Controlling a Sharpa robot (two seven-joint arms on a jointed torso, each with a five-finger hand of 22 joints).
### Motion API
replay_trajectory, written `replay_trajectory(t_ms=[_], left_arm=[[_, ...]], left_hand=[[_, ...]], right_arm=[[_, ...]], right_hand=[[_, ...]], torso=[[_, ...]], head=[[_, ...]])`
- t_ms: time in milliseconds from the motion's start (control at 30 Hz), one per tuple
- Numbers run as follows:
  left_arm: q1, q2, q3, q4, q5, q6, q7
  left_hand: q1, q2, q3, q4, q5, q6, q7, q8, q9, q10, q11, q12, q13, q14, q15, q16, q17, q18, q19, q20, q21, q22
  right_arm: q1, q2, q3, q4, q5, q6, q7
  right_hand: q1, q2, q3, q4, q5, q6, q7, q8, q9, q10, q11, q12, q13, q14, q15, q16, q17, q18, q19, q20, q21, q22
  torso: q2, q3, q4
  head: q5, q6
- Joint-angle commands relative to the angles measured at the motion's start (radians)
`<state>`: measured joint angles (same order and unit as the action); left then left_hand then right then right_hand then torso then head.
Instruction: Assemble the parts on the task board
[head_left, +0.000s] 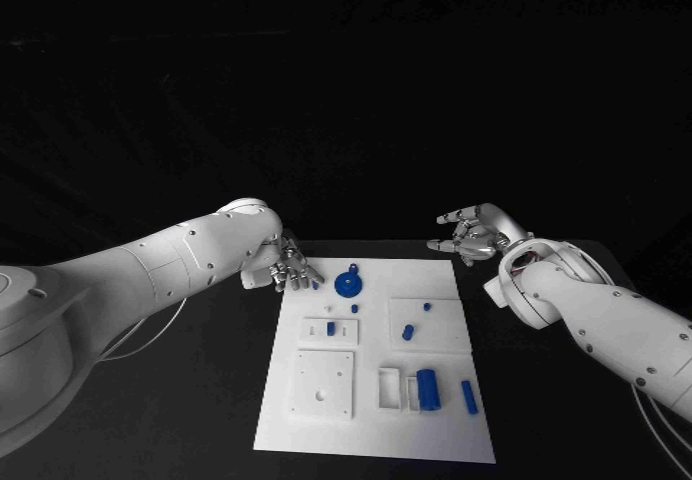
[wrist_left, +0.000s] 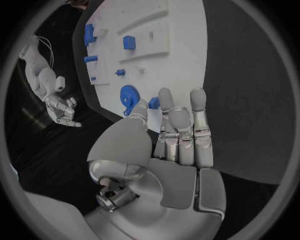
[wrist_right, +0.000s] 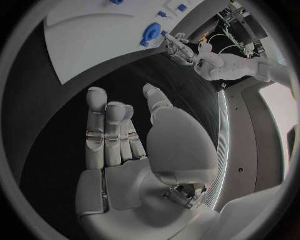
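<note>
The task board (head_left: 378, 400) lies mid-table between us, blue gear (head_left: 349, 285) at its far end, our left hand (head_left: 287, 268) beside it and right hand (head_left: 469, 236) apart, fingers spread, ready to reach.

Robotics lab, black table (head_left: 188, 400), dark backdrop, white task board (head_left: 447, 440) laid out for testing

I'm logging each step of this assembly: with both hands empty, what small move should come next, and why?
Probably the left hand should ease toward the small blue block and close its fingers on it. That hand hovers open at the task board's far left corner, with the block close beside it, while the right hand is off the board.
</note>
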<state>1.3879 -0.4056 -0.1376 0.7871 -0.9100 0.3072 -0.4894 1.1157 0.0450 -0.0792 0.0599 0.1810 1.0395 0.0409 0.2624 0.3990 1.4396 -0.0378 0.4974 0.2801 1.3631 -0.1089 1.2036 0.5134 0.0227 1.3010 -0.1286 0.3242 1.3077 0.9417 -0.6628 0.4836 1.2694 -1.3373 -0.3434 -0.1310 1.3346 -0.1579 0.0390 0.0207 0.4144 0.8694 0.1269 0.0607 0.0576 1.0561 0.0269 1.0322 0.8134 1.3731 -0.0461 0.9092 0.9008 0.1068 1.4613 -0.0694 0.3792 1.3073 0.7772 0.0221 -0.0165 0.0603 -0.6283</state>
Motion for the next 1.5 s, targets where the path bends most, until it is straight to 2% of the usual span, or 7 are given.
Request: replay_trajectory(t_ms=[33,233,533,767,1133,1200,1500], left_arm=[[0.000,0.003,0.000,0.002,0.036,-0.029,0.017],[0.000,0.008,0.000,-0.001,0.040,-0.031,0.017],[0.000,0.010,-0.001,-0.008,0.037,-0.024,0.015],[0.000,0.009,-0.001,-0.008,0.037,-0.013,0.014],[0.000,0.007,-0.001,-0.006,0.042,-0.008,0.019],[0.000,0.006,-0.001,-0.003,0.043,-0.010,0.021],[0.000,-0.032,-0.001,0.050,0.083,-0.074,-0.002]], left_hand=[[-0.001,0.010,-0.002,-0.003,0.005,-0.007,0.001,0.004,0.001,-0.005,-0.003,0.007,0.000,-0.004,0.001,0.005,-0.001,-0.005,-0.005,0.002,-0.005,0.017],[0.015,0.014,0.000,-0.016,0.002,-0.007,0.001,0.004,0.002,-0.006,-0.003,0.007,0.000,-0.005,0.001,0.006,-0.001,-0.006,-0.006,0.002,-0.005,0.017],[0.074,0.052,0.014,-0.043,0.001,-0.006,-0.003,0.006,0.002,-0.007,-0.005,0.006,0.000,-0.007,0.000,0.007,-0.001,-0.007,-0.008,0.001,-0.005,0.018],[0.128,0.085,0.036,-0.083,0.027,0.003,-0.014,0.024,0.024,-0.004,-0.009,0.005,-0.001,-0.007,-0.004,0.010,0.001,-0.010,-0.009,-0.002,-0.003,0.018],[0.143,0.124,0.078,-0.131,0.118,-0.030,-0.025,0.091,0.177,0.004,-0.013,-0.003,-0.007,-0.009,-0.006,0.014,0.006,-0.011,-0.015,-0.003,0.004,0.019],[0.144,0.130,0.095,-0.142,0.151,-0.030,-0.026,0.104,0.207,0.007,-0.013,-0.004,-0.007,-0.009,-0.006,0.015,0.007,-0.010,-0.015,-0.003,0.006,0.019],[0.090,0.112,0.171,-0.180,0.260,-0.024,-0.037,0.130,0.364,0.032,-0.019,-0.010,-0.011,0.005,-0.011,0.018,0.013,-0.007,-0.010,-0.007,0.020,0.019]], right_arm=[[0.000,0.002,0.001,0.000,-0.009,0.005,0.004],[0.000,0.005,0.001,-0.001,-0.009,0.006,0.004],[0.000,0.005,0.001,-0.002,-0.009,0.010,0.002],[0.000,0.005,0.001,-0.002,-0.009,0.012,0.001],[-0.001,0.006,0.001,-0.003,-0.008,0.013,0.002],[-0.001,0.006,0.001,-0.003,-0.008,0.013,0.002],[-0.001,0.003,0.001,-0.004,0.005,0.015,0.002]], right_hand=[[-0.002,-0.002,0.002,0.001,-0.001,-0.007,0.002,-0.004,0.000,-0.004,-0.004,0.002,-0.001,-0.002,-0.004,-0.006,-0.001,0.014,0.022,0.001,-0.005,0.039],[-0.002,-0.002,0.002,0.001,-0.001,-0.007,0.002,-0.004,0.000,-0.004,-0.004,0.002,-0.001,-0.002,-0.004,-0.006,-0.001,0.014,0.022,0.001,-0.005,0.039],[-0.002,-0.002,0.002,0.001,-0.001,-0.007,0.002,-0.004,0.000,-0.004,-0.004,0.002,-0.001,-0.002,-0.004,-0.006,-0.001,0.014,0.022,0.001,-0.005,0.039],[-0.002,-0.001,0.003,0.000,0.001,-0.005,0.002,-0.004,0.000,-0.004,-0.004,0.003,-0.001,-0.002,-0.004,-0.006,-0.001,0.014,0.022,0.001,-0.006,0.039],[-0.002,-0.001,0.003,0.000,0.001,-0.005,0.002,-0.004,0.000,-0.004,-0.004,0.003,-0.001,-0.002,-0.004,-0.006,-0.001,0.014,0.022,0.001,-0.006,0.039],[-0.002,-0.001,0.003,0.000,0.001,-0.005,0.002,-0.004,0.000,-0.004,-0.004,0.003,-0.001,-0.002,-0.004,-0.006,-0.001,0.014,0.022,0.001,-0.006,0.039],[-0.004,0.000,0.003,-0.001,0.003,-0.003,0.002,-0.004,0.000,-0.005,-0.004,0.003,-0.001,-0.002,-0.004,-0.006,-0.001,0.014,0.022,0.001,-0.007,0.039]], torso=[[0.000,-0.0006,0.0010],[0.000,-0.0008,0.0017],[0.000,-0.0008,0.0024],[0.000,-0.0010,0.0027],[0.000,-0.0018,0.0051],[0.000,-0.0020,0.0052],[-0.003,0.0001,0.0079]], head=[[0.000,0.000],[0.000,-0.001],[-0.002,-0.001],[-0.002,-0.002],[-0.002,-0.005],[-0.002,-0.005],[0.000,-0.006]])
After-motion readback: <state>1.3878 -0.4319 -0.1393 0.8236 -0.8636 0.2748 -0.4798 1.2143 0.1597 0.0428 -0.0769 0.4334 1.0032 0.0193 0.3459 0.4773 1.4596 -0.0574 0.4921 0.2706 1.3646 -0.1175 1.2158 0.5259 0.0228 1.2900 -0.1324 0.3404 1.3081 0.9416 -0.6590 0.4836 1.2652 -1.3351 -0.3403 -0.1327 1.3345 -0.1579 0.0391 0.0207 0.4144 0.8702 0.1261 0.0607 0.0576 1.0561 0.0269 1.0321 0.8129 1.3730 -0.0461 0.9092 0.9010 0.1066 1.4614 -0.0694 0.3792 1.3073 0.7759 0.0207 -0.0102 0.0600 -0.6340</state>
